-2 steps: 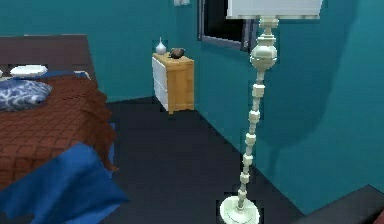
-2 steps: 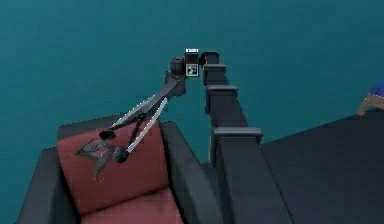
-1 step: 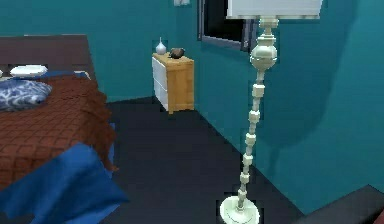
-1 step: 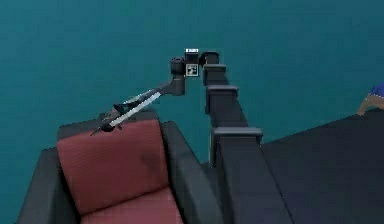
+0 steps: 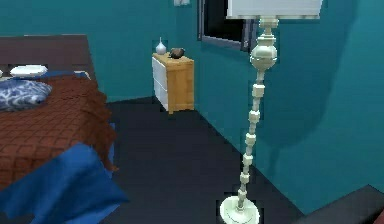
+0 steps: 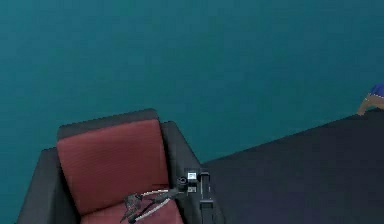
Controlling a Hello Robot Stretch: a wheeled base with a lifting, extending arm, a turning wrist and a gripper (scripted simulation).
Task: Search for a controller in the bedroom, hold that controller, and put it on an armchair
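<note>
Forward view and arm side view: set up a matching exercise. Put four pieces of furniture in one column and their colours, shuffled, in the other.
Things
1. floor lamp
2. bed
3. small cabinet
4. armchair

Colours
A. red cushions in a black frame
B. pale yellowish wood
C. white, with a beaded pole
D. reddish-brown cover

Pairs: 1-C, 2-D, 3-B, 4-A
</note>
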